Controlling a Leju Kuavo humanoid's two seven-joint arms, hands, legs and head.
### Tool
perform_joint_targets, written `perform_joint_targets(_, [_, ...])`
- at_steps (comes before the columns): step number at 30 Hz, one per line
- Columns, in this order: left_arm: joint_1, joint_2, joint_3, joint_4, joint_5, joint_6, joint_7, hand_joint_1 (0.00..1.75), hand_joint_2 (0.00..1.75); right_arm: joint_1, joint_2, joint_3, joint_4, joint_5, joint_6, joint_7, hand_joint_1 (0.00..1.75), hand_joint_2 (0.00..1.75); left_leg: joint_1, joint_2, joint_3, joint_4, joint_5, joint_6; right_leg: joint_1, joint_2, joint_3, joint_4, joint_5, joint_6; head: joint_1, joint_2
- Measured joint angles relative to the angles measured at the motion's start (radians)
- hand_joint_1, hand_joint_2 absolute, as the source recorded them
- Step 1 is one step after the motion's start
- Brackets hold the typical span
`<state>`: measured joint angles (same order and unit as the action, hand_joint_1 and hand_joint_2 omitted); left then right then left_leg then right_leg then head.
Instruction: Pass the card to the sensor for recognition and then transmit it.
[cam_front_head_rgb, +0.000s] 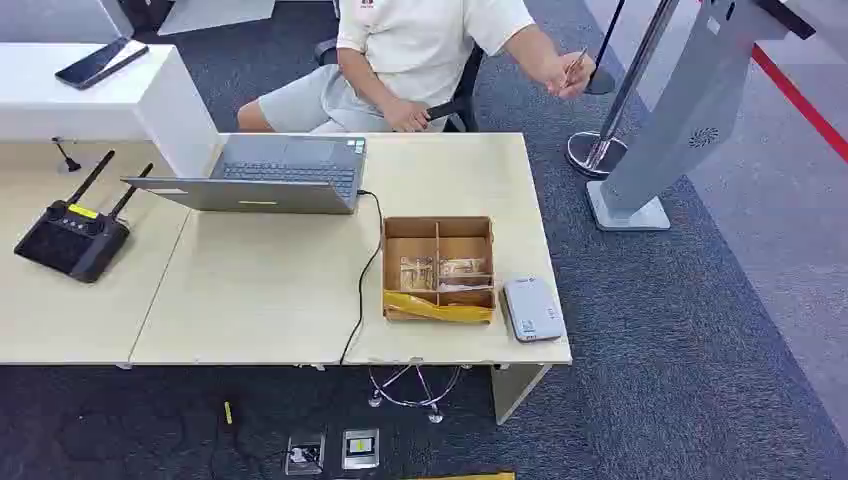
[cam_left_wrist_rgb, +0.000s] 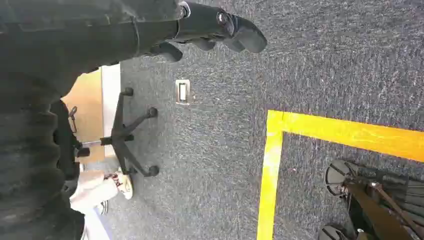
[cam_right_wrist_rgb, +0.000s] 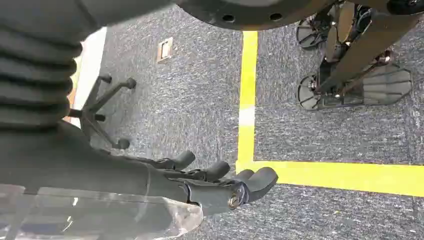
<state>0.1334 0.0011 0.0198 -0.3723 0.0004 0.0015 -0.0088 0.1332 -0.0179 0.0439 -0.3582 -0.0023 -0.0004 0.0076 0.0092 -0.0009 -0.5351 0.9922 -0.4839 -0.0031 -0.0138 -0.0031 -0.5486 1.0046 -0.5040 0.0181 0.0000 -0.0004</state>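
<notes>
A cardboard box (cam_front_head_rgb: 438, 225) with compartments stands near the table's right end, and cards (cam_front_head_rgb: 417, 272) lie in its nearer sections. Right beside it lies the flat grey sensor (cam_front_head_rgb: 531, 309), close to the table's front corner. A seated person behind the table holds a thin card (cam_front_head_rgb: 577, 64) out to the side. My left hand (cam_left_wrist_rgb: 215, 27) hangs above the carpet, fingers extended and holding nothing. My right hand (cam_right_wrist_rgb: 220, 180) also hangs over the floor, fingers apart and empty.
An open laptop (cam_front_head_rgb: 285, 172) sits mid-table, its cable running past the box. A black controller (cam_front_head_rgb: 70, 238) lies at the left, a phone (cam_front_head_rgb: 100, 62) on the raised white counter. A grey kiosk (cam_front_head_rgb: 680, 110) and a stanchion base (cam_front_head_rgb: 590, 150) stand to the right. Yellow floor tape (cam_right_wrist_rgb: 247, 100) crosses the carpet.
</notes>
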Motion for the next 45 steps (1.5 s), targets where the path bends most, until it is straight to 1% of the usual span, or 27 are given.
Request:
perform_joint_targets(2, [-0.001, 0.0, 0.0, 0.0, 0.0, 0.001, 0.0, 0.0, 1.75, -0.003, 0.0, 0.0, 0.0, 0.0, 0.0, 0.0, 0.0, 1.75, 0.0, 0.0, -0.001, 0.0, 0.0, 0.0, 0.0, 0.0, 0.001, 0.0, 0.0, 0.0, 0.0, 0.0])
perform_joint_targets(5, [-0.017, 0.009, 0.0, 0.001, 0.008, 0.028, 0.0, 0.0, 1.75, -0.04, -0.023, 0.0, 0.0, -0.001, -0.02, -0.001, 0.0, 1.75, 0.0, 0.0, -0.001, 0.0, 0.0, 0.0, 0.0, 0.0, 0.0, 0.0, 0.0, 0.0, 0.0, 0.0])
perform_joint_targets(8, [-0.048, 0.021, -0.008, 0.003, 0.012, 0.074, 0.0, 0.0, 1.75, -0.093, -0.067, 0.0, 0.0, -0.008, -0.052, 0.0, 0.0, 1.75, 0.0, 0.0, -0.001, 0.0, 0.001, 0.001, 0.0, 0.0, 0.001, 0.0, 0.001, 0.001, 0.0, 0.0])
perform_joint_targets(12, [-0.096, 0.043, -0.048, 0.019, 0.008, 0.162, 0.0, 0.0, 1.75, -0.173, -0.141, 0.0, 0.002, -0.036, -0.097, 0.007, 0.0, 1.75, -0.001, 0.001, 0.0, 0.001, 0.002, 0.002, -0.001, 0.001, 0.0, 0.0, 0.004, 0.002, 0.0, 0.0])
perform_joint_targets(14, [-0.117, 0.051, -0.068, 0.027, 0.005, 0.192, 0.0, 0.0, 1.75, -0.203, -0.17, 0.0, 0.005, -0.05, -0.112, 0.012, 0.0, 1.75, -0.001, 0.001, 0.0, 0.001, 0.003, 0.004, -0.001, 0.0, 0.0, 0.0, 0.005, 0.002, 0.0, 0.0])
perform_joint_targets(18, [-0.159, 0.066, -0.114, 0.05, -0.004, 0.26, 0.011, 0.0, 1.75, -0.258, -0.236, 0.0, 0.022, -0.087, -0.145, 0.043, 0.0, 1.75, -0.001, 0.001, 0.0, 0.002, 0.003, 0.004, -0.001, 0.0, -0.001, 0.0, 0.005, 0.002, 0.0, 0.0])
perform_joint_targets(19, [-0.169, 0.07, -0.127, 0.056, -0.006, 0.277, 0.013, 0.0, 1.75, -0.268, -0.251, 0.0, 0.027, -0.096, -0.152, 0.051, 0.0, 0.0, -0.001, 0.001, 0.0, 0.002, 0.003, 0.004, -0.001, 0.0, -0.001, 0.0, 0.005, 0.002, 0.0, 0.0])
perform_joint_targets(20, [-0.179, 0.076, -0.138, 0.061, -0.01, 0.294, 0.014, 0.0, 1.75, -0.276, -0.265, 0.0, 0.034, -0.106, -0.161, 0.061, 0.0, 0.0, -0.001, 0.001, 0.0, 0.002, 0.003, 0.004, -0.001, 0.0, -0.001, 0.0, 0.005, 0.002, 0.0, 0.0])
perform_joint_targets(21, [-0.189, 0.081, -0.15, 0.066, -0.011, 0.311, 0.014, 0.0, 0.0, -0.281, -0.278, 0.0, 0.04, -0.116, -0.169, 0.074, 0.0, 0.0, -0.001, 0.001, 0.0, 0.002, 0.003, 0.004, -0.001, 0.0, -0.001, 0.0, 0.005, 0.002, 0.0, 0.0])
perform_joint_targets(24, [-0.215, 0.105, -0.18, 0.085, -0.008, 0.37, 0.007, 0.0, 0.0, -0.286, -0.307, 0.001, 0.061, -0.141, -0.204, 0.108, 0.0, 0.0, -0.001, 0.001, -0.001, 0.002, 0.003, 0.003, 0.0, 0.0, -0.002, 0.0, 0.005, 0.002, 0.0, 0.0])
perform_joint_targets(26, [-0.226, 0.119, -0.191, 0.092, 0.01, 0.403, -0.02, 0.0, 0.0, -0.286, -0.317, 0.001, 0.073, -0.149, -0.229, 0.121, 0.0, 0.0, -0.001, 0.001, -0.001, 0.002, 0.003, 0.003, 0.0, 0.0, -0.002, 0.0, 0.005, 0.002, 0.0, 0.0])
perform_joint_targets(28, [-0.232, 0.127, -0.195, 0.09, 0.035, 0.414, -0.055, 0.0, 0.0, -0.286, -0.322, 0.002, 0.08, -0.148, -0.24, 0.134, 0.0, 0.0, -0.001, 0.002, -0.001, 0.002, 0.003, 0.003, 0.0, 0.001, -0.002, 0.0, 0.005, 0.002, 0.0, 0.0])
perform_joint_targets(29, [-0.232, 0.13, -0.202, 0.079, 0.044, 0.418, -0.062, 0.0, 0.0, -0.286, -0.323, 0.002, 0.084, -0.147, -0.241, 0.138, 0.0, 0.0, -0.001, 0.002, -0.001, 0.002, 0.003, 0.003, 0.0, 0.001, -0.003, 0.0, 0.005, 0.002, 0.0, 0.0])
perform_joint_targets(32, [-0.227, 0.142, -0.225, 0.036, 0.063, 0.43, -0.055, 0.0, 0.0, -0.286, -0.328, 0.002, 0.093, -0.144, -0.241, 0.15, 0.0, 0.0, -0.001, 0.002, -0.001, 0.002, 0.003, 0.003, 0.0, 0.001, -0.002, 0.0, 0.005, 0.002, 0.0, 0.0])
perform_joint_targets(36, [-0.215, 0.168, -0.261, -0.044, 0.077, 0.462, -0.001, 0.0, 0.0, -0.287, -0.331, 0.004, 0.101, -0.137, -0.24, 0.154, 0.0, 0.0, -0.001, 0.002, -0.001, 0.002, 0.003, 0.003, -0.001, 0.002, -0.002, 0.0, 0.005, 0.002, 0.0, 0.0])
perform_joint_targets(37, [-0.21, 0.173, -0.271, -0.064, 0.082, 0.469, 0.009, 0.0, 0.0, -0.286, -0.331, 0.004, 0.103, -0.136, -0.24, 0.158, 0.0, 1.75, -0.001, 0.002, -0.001, 0.002, 0.003, 0.003, 0.0, 0.002, -0.002, 0.0, 0.005, 0.002, 0.0, 0.0])
perform_joint_targets(41, [-0.184, 0.192, -0.316, -0.167, 0.103, 0.511, 0.056, 0.0, 0.0, -0.287, -0.334, 0.006, 0.106, -0.133, -0.24, 0.168, 0.0, 1.75, -0.001, 0.002, -0.001, 0.002, 0.003, 0.003, 0.0, 0.002, -0.002, 0.0, 0.005, 0.002, 0.0, 0.0])
perform_joint_targets(45, [-0.175, 0.215, -0.351, -0.284, 0.086, 0.534, 0.117, 0.0, 0.0, -0.295, -0.336, 0.006, 0.109, -0.133, -0.242, 0.167, 0.0, 1.75, -0.001, 0.002, -0.001, 0.002, 0.003, 0.004, 0.0, 0.002, -0.002, 0.0, 0.005, 0.002, 0.0, 0.0])
